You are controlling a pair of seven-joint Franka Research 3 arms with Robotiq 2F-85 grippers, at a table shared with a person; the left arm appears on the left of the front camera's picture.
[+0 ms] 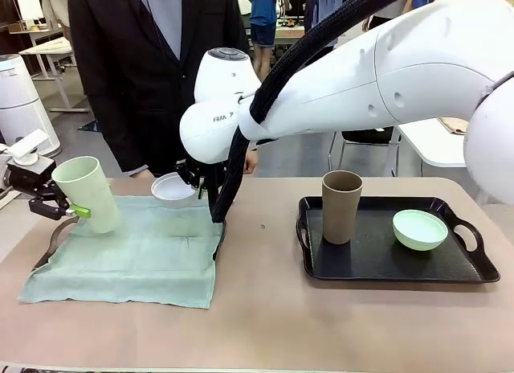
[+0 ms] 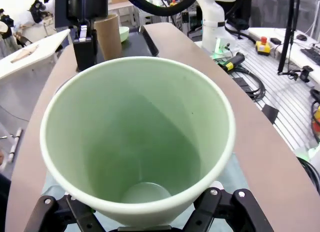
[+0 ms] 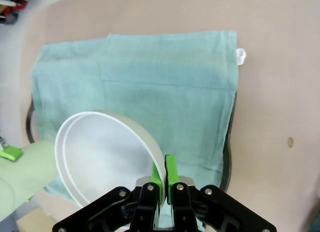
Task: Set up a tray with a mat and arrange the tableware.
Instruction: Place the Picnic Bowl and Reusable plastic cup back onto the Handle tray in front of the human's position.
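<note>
Two trays sit on the surface. Over the left tray, which a pale green mat covers, the left fingers are clamped around the lower wall of the pale green cup. The cup leans, and whether its base touches the cloth I cannot tell. At the mat's far edge the right fingers pinch the tilted white bowl by its rim. On the black tray the tan-brown cup stands upright beside the mint green bowl.
</note>
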